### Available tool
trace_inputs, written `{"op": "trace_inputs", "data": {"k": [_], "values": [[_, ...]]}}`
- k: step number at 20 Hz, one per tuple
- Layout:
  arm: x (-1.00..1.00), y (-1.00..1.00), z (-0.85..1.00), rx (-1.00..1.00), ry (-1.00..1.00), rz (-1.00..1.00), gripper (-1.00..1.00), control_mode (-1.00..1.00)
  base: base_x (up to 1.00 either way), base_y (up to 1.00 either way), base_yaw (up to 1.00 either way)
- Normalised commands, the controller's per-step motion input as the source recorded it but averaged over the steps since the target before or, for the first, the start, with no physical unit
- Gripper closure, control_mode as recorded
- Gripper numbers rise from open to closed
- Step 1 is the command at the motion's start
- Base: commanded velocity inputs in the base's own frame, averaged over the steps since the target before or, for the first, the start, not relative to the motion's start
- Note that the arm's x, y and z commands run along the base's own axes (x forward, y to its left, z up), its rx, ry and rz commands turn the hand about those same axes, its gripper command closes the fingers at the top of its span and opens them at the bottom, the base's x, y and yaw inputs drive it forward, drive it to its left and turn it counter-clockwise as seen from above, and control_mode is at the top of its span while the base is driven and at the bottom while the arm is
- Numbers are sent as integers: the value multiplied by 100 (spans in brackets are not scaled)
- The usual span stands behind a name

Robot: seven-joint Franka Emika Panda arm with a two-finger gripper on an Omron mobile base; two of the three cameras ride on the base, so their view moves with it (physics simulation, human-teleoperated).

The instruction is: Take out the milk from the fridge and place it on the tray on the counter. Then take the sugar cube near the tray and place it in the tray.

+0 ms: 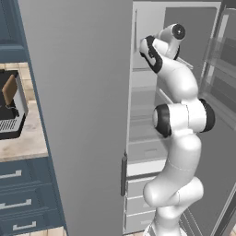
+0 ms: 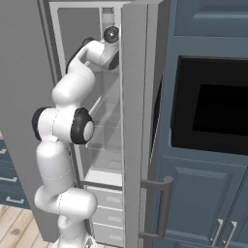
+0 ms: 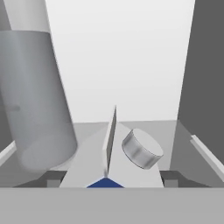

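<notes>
Milk (image 3: 111,164), gabled white, round-capped

**Arm reaches into the open fridge**

The white arm (image 2: 63,126) rises from the lower left and bends up into the fridge (image 2: 109,145), among its clear shelves. To the right, a dark oven (image 2: 213,116) sits in blue-grey cabinets (image 2: 203,198).

Dark coffee machine (image 1: 11,108) is sitting at the left, with a brown handle on it. Blue-grey drawers (image 1: 20,198) with silver handles are sitting below it. Black oven window (image 2: 213,114) is sitting in the blue-grey cabinetry (image 2: 208,193) on the right. Wood plank floor (image 2: 19,227) is showing bottom left. Translucent grey cylinder (image 3: 37,100) is standing upright in the hand view.
</notes>
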Motion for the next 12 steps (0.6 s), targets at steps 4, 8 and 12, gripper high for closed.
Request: {"op": "trace_inputs", "data": {"k": [4,8,12], "values": [[-27,-11,0,0,-6,0,100,-100,0,0,0],[-47,-6,5,0,-12,0,100,-100,0,0,0],[-64,0,24,0,-17,0,100,-100,0,0,0]]}}
